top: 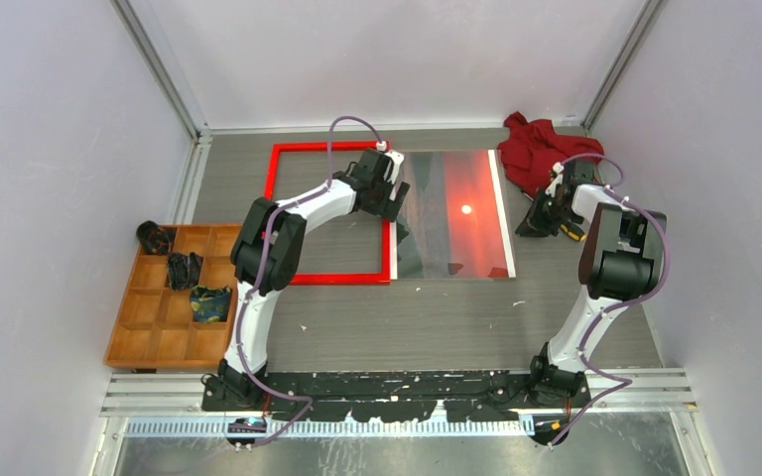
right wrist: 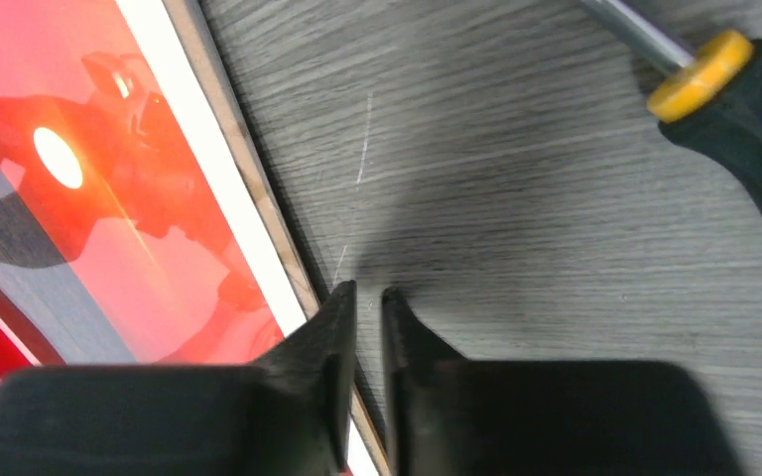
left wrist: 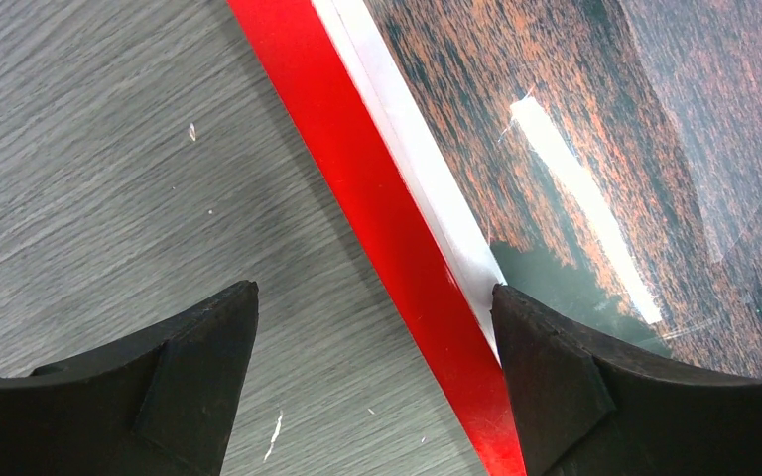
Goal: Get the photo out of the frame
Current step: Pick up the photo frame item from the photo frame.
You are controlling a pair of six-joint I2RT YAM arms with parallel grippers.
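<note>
The red frame (top: 337, 279) lies flat on the table, left of centre, with bare table inside it. The sunset photo (top: 461, 213) lies flat just right of it, its white left strip against the frame's right bar. My left gripper (top: 389, 193) is open and empty, low over that bar. In the left wrist view the gripper (left wrist: 375, 327) straddles the red bar (left wrist: 377, 198), with the photo (left wrist: 575, 119) on the right. My right gripper (top: 536, 220) sits beside the photo's right edge. In the right wrist view it (right wrist: 368, 293) is shut, holding nothing, beside the photo (right wrist: 109, 178).
A thin brown board edge (right wrist: 248, 169) shows under the photo's right strip. A black and yellow screwdriver (right wrist: 744, 109) lies right of my right gripper. A red cloth (top: 541, 149) is at the back right. A wooden compartment tray (top: 159, 332) with dark items stands at the left.
</note>
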